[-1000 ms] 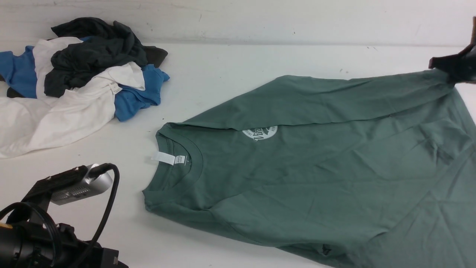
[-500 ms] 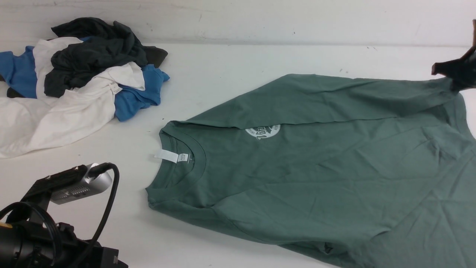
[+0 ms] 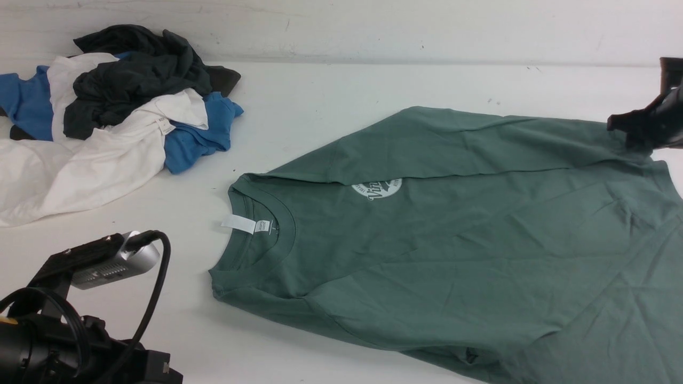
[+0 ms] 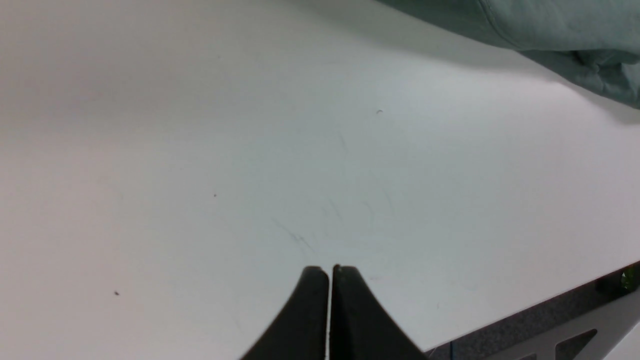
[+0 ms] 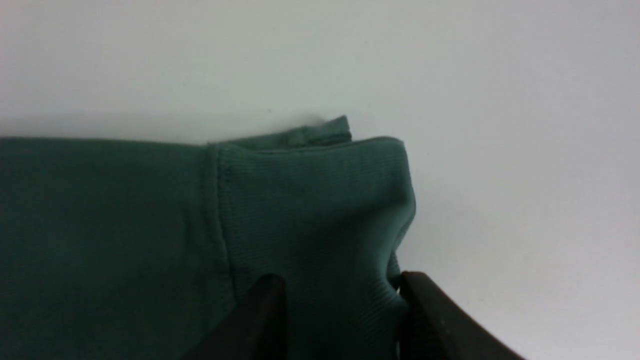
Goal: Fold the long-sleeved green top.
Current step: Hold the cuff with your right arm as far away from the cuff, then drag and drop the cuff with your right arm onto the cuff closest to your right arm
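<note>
The green long-sleeved top point(image 3: 453, 240) lies flat on the white table, neck to the left, with its white neck label point(image 3: 237, 224) and round white logo point(image 3: 378, 189) showing. Its far sleeve point(image 3: 507, 144) lies along the body toward the right. My right gripper point(image 3: 635, 133) sits at that sleeve's end. In the right wrist view its jaws point(image 5: 340, 280) stand apart, with the ribbed cuff point(image 5: 320, 200) lying between them. My left gripper point(image 4: 330, 270) is shut and empty over bare table, with a corner of the top point(image 4: 550, 30) beyond it.
A pile of dark charcoal, white and blue garments point(image 3: 106, 106) lies at the back left. My left arm with its silver wrist camera point(image 3: 106, 261) is at the front left. The top runs off the right and front of the front view.
My right gripper has come down and a little left with the sleeve end. The sleeve, stretched and raised before, now rests lower along the body. The left arm has barely moved.
</note>
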### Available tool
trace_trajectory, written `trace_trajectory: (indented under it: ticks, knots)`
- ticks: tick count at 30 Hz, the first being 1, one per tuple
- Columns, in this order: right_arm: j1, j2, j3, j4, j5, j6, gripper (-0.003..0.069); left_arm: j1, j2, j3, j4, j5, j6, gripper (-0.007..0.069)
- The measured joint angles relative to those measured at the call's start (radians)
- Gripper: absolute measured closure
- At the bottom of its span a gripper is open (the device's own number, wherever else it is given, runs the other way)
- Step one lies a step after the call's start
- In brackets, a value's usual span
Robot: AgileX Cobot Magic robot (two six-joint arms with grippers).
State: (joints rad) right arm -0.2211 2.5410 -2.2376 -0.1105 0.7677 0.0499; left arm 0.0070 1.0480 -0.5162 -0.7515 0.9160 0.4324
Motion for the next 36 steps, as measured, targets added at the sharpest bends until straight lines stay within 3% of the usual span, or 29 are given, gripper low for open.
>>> trace_trajectory:
  ticks: [10,14,17,20,30,36]
  knots:
    - [0.0,0.001,0.0,-0.072,-0.032,0.0,0.0377,0.0,0.0,0.0,0.0,-0.002,0.0,0.0628]
    - [0.0,0.008,0.0,-0.075,-0.029,0.0,0.0451,0.0,0.0,0.0,0.0,-0.002,0.0,0.0628]
    - [0.0,0.024,-0.003,-0.079,-0.019,0.001,0.0592,0.0,0.0,0.0,0.0,-0.002,0.0,0.0628]
    - [0.0,0.024,-0.005,-0.079,-0.015,0.002,0.0643,0.0,0.0,0.0,0.0,-0.002,0.0,0.0628]
    - [0.0,-0.033,-0.009,-0.079,0.017,0.011,0.0648,0.0,0.0,0.0,0.0,-0.014,0.0,0.0628]
    - [0.014,-0.081,-0.13,-0.063,0.134,-0.016,0.0648,0.0,0.0,0.0,0.0,-0.022,0.0,0.0628]
